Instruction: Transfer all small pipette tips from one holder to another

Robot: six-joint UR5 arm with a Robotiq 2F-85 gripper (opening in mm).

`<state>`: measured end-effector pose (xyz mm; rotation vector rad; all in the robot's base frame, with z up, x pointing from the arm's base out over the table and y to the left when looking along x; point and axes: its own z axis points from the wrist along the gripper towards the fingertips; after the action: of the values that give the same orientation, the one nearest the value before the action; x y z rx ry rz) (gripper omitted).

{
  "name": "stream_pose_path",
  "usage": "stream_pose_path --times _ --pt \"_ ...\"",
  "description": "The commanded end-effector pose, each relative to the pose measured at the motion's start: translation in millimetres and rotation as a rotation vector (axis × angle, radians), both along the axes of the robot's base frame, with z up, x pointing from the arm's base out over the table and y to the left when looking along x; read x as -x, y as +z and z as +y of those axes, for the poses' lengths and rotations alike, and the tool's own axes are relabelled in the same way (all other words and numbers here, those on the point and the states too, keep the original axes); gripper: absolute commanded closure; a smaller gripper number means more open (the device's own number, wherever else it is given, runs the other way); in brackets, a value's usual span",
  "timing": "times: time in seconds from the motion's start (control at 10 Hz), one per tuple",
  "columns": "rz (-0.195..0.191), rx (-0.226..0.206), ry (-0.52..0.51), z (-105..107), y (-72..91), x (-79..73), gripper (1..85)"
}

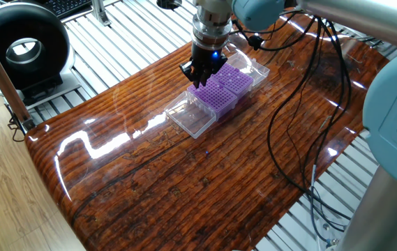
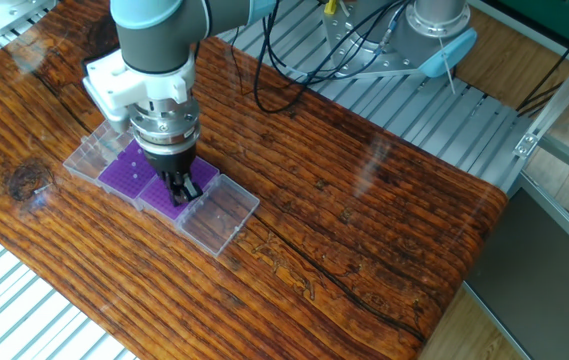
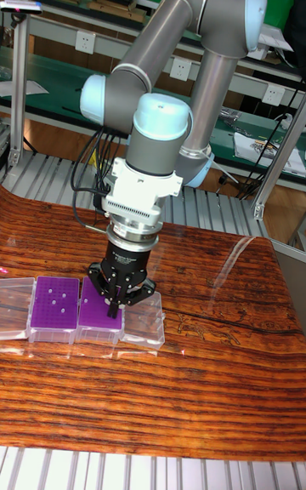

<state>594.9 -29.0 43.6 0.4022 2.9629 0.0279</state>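
Two purple grid racks lie side by side on the wooden table, each with a clear lid folded open at its outer end. In the tall fixed view the left rack (image 3: 55,308) shows a few pale specks, the small pipette tips (image 3: 53,293). My gripper (image 3: 113,310) points straight down over the right rack (image 3: 95,316), its fingertips brought together right at the grid. The same gripper (image 1: 199,75) (image 2: 181,192) stands over the rack (image 1: 215,95) (image 2: 167,197) nearest the clear lid (image 2: 219,212). Whether a tip sits between the fingers is too small to see.
A black round device (image 1: 20,49) stands off the table at the left. Black cables (image 1: 303,104) trail over the table's right side. A second clear lid (image 2: 89,155) lies at the racks' far end. Metal slatted surface (image 2: 434,110) borders the wood.
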Motion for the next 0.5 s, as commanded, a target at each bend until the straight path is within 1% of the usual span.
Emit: stream_pose_path --times 0.0,0.2,0.4 --pt "-0.009 0.009 -0.031 -0.3 2.0 -1.6 84.3" --pt "-0.001 0.022 -0.039 -6.3 7.0 3.3 84.3" --pt "0.001 0.039 -0.056 -11.2 7.6 2.6 84.3"
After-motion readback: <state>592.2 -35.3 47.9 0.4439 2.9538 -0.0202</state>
